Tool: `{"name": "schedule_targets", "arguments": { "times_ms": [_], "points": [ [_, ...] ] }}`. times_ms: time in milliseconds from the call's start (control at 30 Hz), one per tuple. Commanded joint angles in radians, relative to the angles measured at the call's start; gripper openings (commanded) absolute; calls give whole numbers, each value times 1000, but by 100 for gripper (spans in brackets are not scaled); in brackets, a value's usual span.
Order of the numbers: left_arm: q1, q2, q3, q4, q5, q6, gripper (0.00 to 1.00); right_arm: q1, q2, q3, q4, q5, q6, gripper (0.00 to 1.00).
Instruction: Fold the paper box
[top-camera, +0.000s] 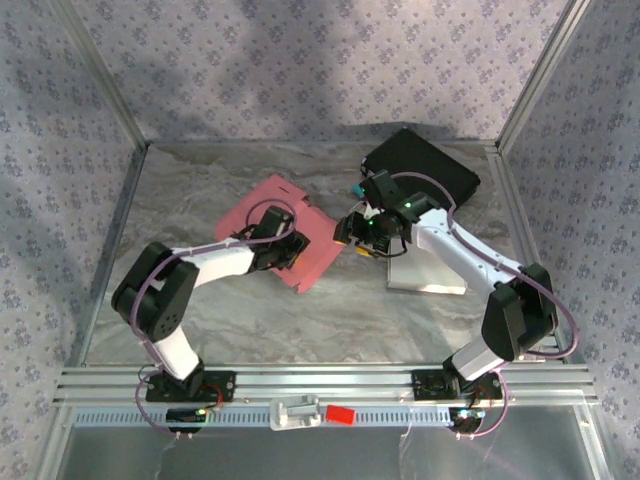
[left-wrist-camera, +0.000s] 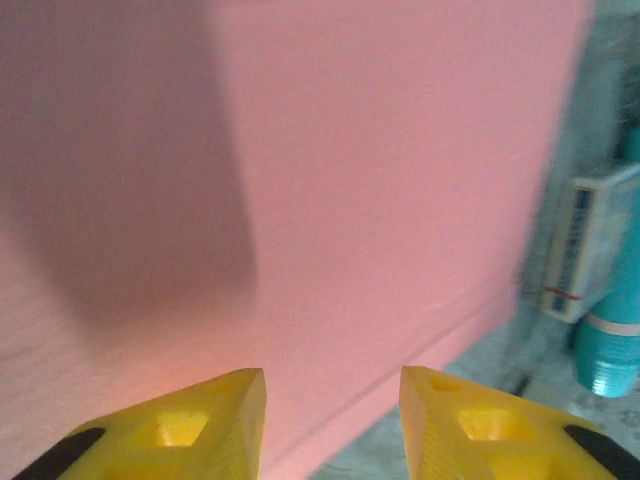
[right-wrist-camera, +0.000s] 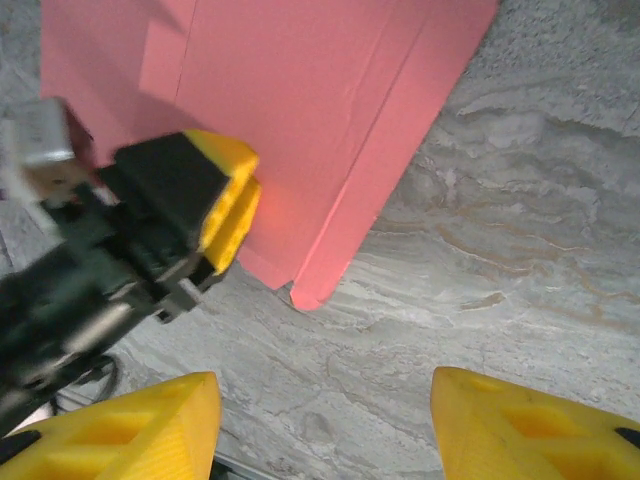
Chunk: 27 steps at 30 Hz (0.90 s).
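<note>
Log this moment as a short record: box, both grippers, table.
box: pink paper box, flat on the table, not yet folded
left gripper: open, low over the box
right gripper: open, empty, above bare table past the box's corner

One pink paper box (top-camera: 272, 228), one black tray (top-camera: 428, 165), one white sheet (top-camera: 432, 275), perhaps one teal cylinder (left-wrist-camera: 610, 345).
</note>
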<state>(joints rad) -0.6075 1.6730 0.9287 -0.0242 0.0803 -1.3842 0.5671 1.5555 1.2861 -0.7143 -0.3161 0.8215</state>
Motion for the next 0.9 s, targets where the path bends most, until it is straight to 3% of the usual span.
{"name": "schedule_targets", "arguments": {
  "times_ms": [0,100,200,333,433,633,867],
  "points": [
    [88,-124,125,-169,-82,58,43,22,67,5,35,-42,4,58],
    [245,-97,216,-288,-6,251,43,50,140,34,60,-46,43,57],
    [366,40,390,-417,67,493,42,74,222,77,59,-27,80,57],
    [416,235,599,-554,110,705,40,98,315,135,51,-15,118,56],
    [417,313,640,-595,108,761,40,106,381,174,40,5,131,56],
    [430,225,420,-527,84,746,38,96,515,269,-7,33,69,55],
    [469,-63,27,-444,115,643,38,70,735,511,-110,5,-34,55]
  ]
}}
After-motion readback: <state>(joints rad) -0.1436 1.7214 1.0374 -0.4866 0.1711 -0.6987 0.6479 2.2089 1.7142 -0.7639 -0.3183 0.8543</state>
